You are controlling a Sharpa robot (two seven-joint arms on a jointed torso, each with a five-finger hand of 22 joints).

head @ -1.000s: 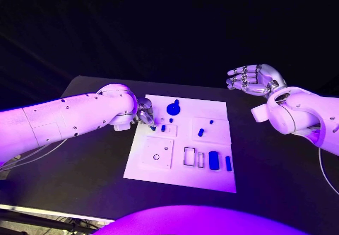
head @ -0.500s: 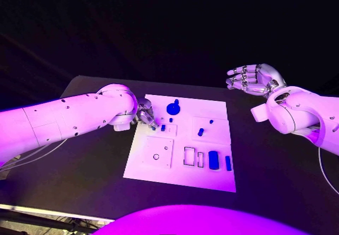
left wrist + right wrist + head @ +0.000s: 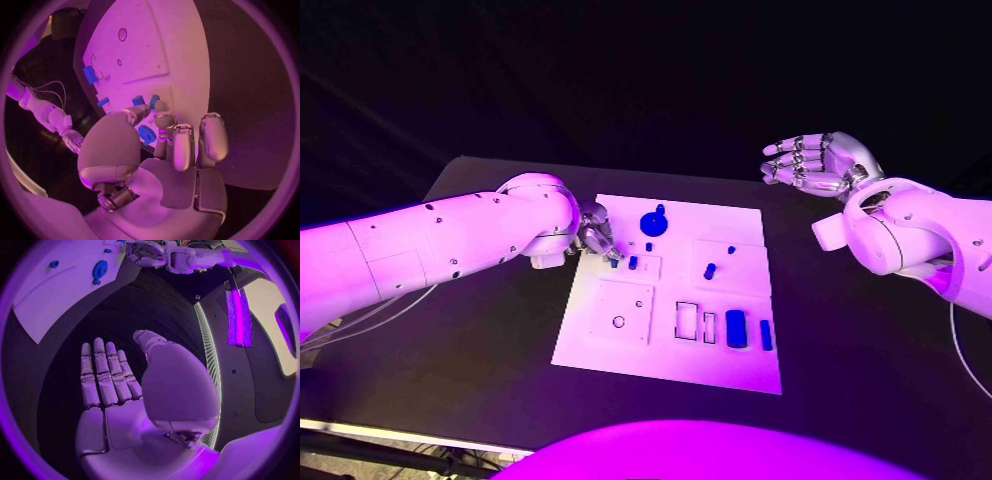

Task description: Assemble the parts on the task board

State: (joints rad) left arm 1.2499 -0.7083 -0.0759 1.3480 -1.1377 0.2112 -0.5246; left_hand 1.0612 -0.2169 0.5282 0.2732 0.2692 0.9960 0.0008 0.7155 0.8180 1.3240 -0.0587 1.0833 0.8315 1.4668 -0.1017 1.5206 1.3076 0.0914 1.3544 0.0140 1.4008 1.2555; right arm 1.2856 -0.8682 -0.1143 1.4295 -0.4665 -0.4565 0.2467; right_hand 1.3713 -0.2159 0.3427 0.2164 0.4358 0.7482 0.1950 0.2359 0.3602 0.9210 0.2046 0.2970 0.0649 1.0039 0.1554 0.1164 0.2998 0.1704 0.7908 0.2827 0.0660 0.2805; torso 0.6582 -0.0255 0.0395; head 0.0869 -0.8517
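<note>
The white task board (image 3: pixel 733 300) lies mid-table with several small blue parts on it. Among them are a round one (image 3: pixel 653 222) and a long block (image 3: pixel 736 328). My left hand (image 3: pixel 596 235) hangs over the board's far left edge, fingers bent down. Its fingertips (image 3: pixel 156 106) meet beside two small blue parts (image 3: pixel 139 100) on the board (image 3: pixel 156 45). Whether they pinch one is hidden. The round part (image 3: pixel 147 134) shows between the fingers. My right hand (image 3: pixel 812 162) is raised off the board's far right corner. Its fingers (image 3: pixel 103 372) are stretched out and hold nothing.
Near the board's front are empty cut-outs: a round hole (image 3: pixel 619 321) and a rectangular slot (image 3: pixel 687 319). Bare black table (image 3: pixel 488 340) flanks the board on both sides. From the right wrist, the board (image 3: pixel 56 290) and my left arm (image 3: pixel 181 257) are visible.
</note>
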